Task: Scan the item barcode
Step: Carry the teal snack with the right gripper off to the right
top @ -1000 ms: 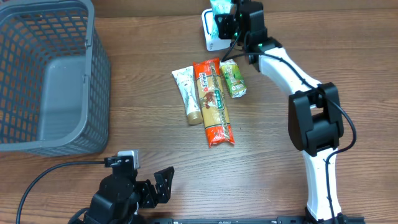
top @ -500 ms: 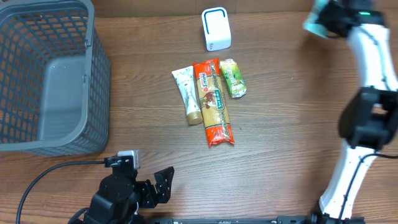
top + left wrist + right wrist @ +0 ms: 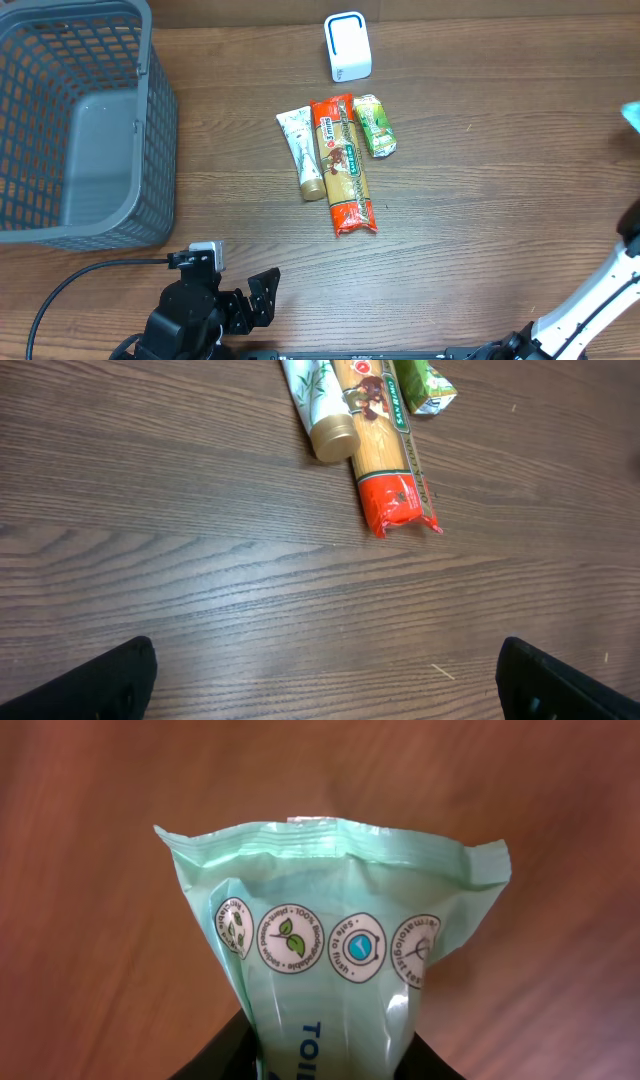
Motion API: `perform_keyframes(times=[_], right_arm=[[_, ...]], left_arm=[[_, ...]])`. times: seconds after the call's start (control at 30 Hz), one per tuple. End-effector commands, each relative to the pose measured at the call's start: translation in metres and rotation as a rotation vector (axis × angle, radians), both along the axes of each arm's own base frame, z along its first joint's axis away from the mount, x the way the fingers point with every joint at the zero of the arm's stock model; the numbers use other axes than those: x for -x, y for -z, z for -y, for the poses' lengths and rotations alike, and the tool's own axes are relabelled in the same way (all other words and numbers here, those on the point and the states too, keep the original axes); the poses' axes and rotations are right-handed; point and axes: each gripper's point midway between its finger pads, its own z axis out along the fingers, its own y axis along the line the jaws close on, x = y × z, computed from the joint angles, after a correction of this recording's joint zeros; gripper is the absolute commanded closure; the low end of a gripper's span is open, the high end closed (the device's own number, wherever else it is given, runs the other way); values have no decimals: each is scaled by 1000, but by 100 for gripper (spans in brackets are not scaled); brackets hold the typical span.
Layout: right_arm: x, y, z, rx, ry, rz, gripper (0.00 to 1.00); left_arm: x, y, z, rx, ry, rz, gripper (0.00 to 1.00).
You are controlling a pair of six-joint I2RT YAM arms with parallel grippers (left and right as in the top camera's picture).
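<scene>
A pale green wipes packet fills the right wrist view, and my right gripper is shut on its lower end, black jaws flanking both sides. Overhead, only a teal corner of the packet shows at the far right edge, far from the white, blue-rimmed scanner at the back. No barcode shows on the packet's visible face. My left gripper rests open at the table's front edge, nothing between its fingers.
A cream tube, a red-and-orange pasta packet and a small green pouch lie side by side mid-table. A grey mesh basket stands at the left. The right arm's white link crosses the lower right corner.
My right arm has swung from in front of the scanner to the far right edge, carrying the green packet mostly out of the overhead view. The left arm has not moved.
</scene>
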Motion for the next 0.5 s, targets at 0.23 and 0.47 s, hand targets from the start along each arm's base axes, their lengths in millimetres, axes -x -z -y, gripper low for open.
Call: perform_keyframes(times=[0.23, 0.47], right_arm=[[33, 21, 24, -31, 76, -66, 0], [27, -24, 14, -90, 64, 46, 0]], left_arm=[[1, 0, 1, 7, 2, -1, 1], [1, 0, 1, 7, 2, -1, 0]])
